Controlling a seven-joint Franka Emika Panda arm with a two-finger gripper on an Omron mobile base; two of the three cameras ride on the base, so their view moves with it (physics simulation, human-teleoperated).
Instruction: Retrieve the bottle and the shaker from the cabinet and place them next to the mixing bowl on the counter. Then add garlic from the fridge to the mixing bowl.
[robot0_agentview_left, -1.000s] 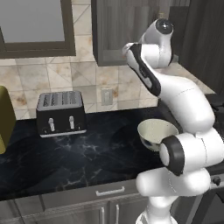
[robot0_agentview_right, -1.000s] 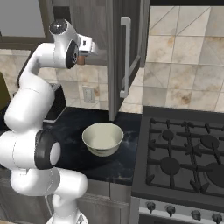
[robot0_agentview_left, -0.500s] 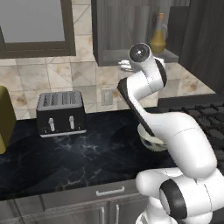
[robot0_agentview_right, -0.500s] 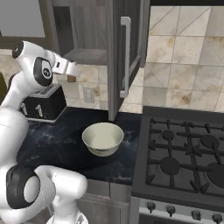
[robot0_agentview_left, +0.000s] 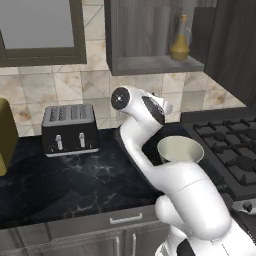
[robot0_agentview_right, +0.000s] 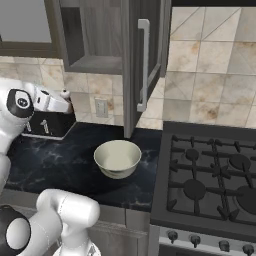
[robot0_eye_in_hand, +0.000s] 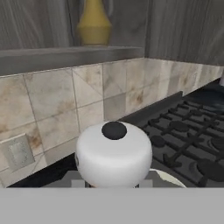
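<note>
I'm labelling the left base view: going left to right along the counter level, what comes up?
Toaster → arm → mixing bowl → stove.

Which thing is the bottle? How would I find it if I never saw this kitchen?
Look up at the open dark grey cabinet on the wall above the counter. On its bottom shelf stands the bottle: yellow glass, fat at the base, with a thin neck, alone on that shelf.

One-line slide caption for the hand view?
Shaker's white top looms close, held in shut jaws; bottle waits on the cabinet shelf above.
</note>
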